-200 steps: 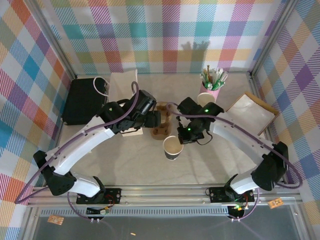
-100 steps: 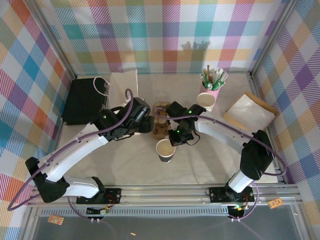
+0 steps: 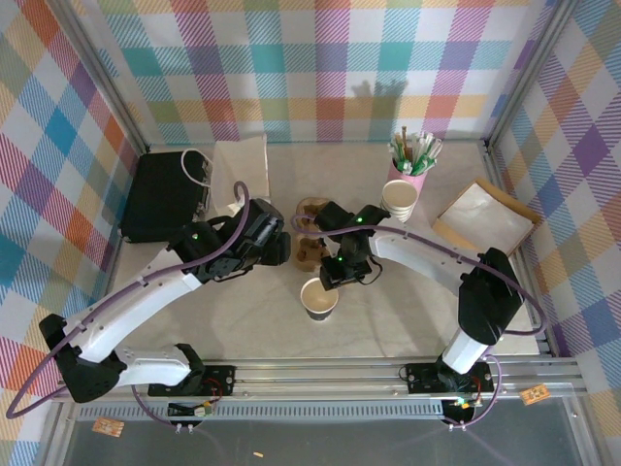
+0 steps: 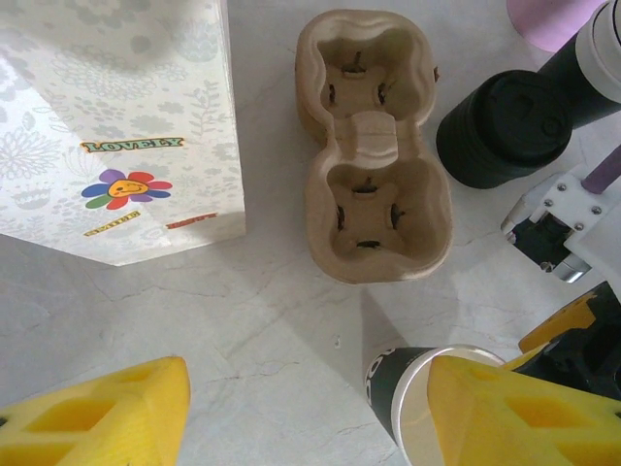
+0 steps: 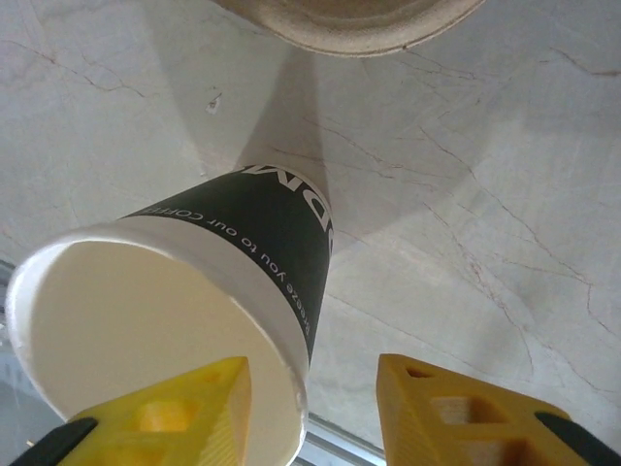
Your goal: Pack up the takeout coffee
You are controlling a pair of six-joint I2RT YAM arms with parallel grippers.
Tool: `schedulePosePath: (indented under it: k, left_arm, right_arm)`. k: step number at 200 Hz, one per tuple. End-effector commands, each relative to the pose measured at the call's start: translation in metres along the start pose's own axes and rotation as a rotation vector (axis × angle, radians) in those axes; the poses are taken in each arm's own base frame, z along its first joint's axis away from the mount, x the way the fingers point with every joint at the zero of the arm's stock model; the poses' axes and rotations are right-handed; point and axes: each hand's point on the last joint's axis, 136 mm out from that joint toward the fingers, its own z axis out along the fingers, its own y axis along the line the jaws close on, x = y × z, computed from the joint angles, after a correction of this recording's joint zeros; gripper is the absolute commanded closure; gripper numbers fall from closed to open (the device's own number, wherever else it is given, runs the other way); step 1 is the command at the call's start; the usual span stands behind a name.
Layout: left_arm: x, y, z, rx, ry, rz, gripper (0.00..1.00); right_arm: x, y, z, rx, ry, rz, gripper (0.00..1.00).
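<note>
1. Task object: the coffee cup [image 3: 320,299] stands upright on the desk [image 3: 262,325] at the lower centre of the top view. It is just below the cup carrier [image 3: 307,252] and apart from it. It carries no lid at this moment.
2. The right end effector [image 5: 310,377] has its fingers apart, straddling the cup wall at the rim. In the wrist frame, the finger at lower left overlaps the cup mouth and the other stands clear outside. Nothing is clamped.
3. The left end effector [image 4: 309,374] has its fingers wide apart over bare desk and holds nothing. The cup sits partly hidden behind the finger at the lower right of that frame.
4. Hazard, tipping: the cup is thin paper with a rolled rim, whitish inside, dark and printed outside, tapering to a narrow base. A finger dragging on the rim during retreat would probably topple it.
5. Hazard, sliding: the desk is smooth and marble-patterned. The carrier is tan, fibrous moulded pulp with two rounded wells and small inner tabs. An off-centre insertion would likely shove the carrier or buckle a tab.
6. Hazard, crowding: both arms converge near the carrier. A black round lidded item [image 4: 500,126] and a printed white paper bag [image 4: 126,116] flank it. A wide swing could strike either.
7. Whether the cup holds liquid cannot be told.
</note>
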Motion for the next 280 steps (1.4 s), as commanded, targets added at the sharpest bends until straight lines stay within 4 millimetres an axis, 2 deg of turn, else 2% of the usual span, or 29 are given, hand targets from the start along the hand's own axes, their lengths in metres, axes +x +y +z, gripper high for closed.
schedulePosePath:
  k: [1,34,54,70,83,101,110,138,151,202,222,280]
  left_arm:
    - [-0.002,0.005,-0.006,-0.008,-0.03,-0.012,0.34]
    - [-0.005,0.003,-0.008,0.003,-0.036,0.006,0.34]
    - [-0.007,0.003,-0.009,0.001,-0.046,0.023,0.34]
    - [-0.01,-0.001,-0.01,0.02,-0.06,0.041,0.34]
    - [-0.012,-0.007,-0.01,0.053,-0.07,0.064,0.34]
    - [-0.016,-0.02,-0.008,0.114,-0.083,0.098,0.34]
    - [-0.015,-0.027,-0.006,0.146,-0.082,0.118,0.32]
    - [-0.009,-0.051,0.0,0.268,-0.083,0.191,0.26]
    - [-0.005,-0.058,0.004,0.309,-0.079,0.218,0.22]
    - [0.015,-0.069,0.014,0.389,-0.048,0.32,0.1]
    - [0.022,-0.071,0.018,0.413,-0.035,0.353,0.0]
    - [0.034,-0.071,0.027,0.416,0.002,0.375,0.0]
  right_arm:
    - [0.0,0.006,-0.014,-0.002,-0.007,-0.013,0.58]
    - [0.003,0.01,-0.036,-0.014,-0.032,-0.01,0.54]
    - [0.004,0.006,-0.059,0.017,-0.074,0.0,0.54]
    - [0.001,-0.004,-0.08,0.072,-0.125,0.023,0.51]
    - [-0.003,-0.015,-0.095,0.111,-0.156,0.057,0.43]
    - [-0.014,-0.033,-0.109,0.15,-0.192,0.112,0.39]
    - [-0.022,-0.043,-0.112,0.175,-0.213,0.141,0.31]
    - [-0.052,-0.069,-0.108,0.247,-0.257,0.189,0.2]
    - [-0.066,-0.077,-0.103,0.278,-0.269,0.201,0.18]
    - [-0.109,-0.099,-0.073,0.352,-0.266,0.236,0.14]
    - [-0.118,-0.105,-0.066,0.392,-0.257,0.233,0.12]
    - [-0.126,-0.123,-0.048,0.473,-0.232,0.239,0.11]
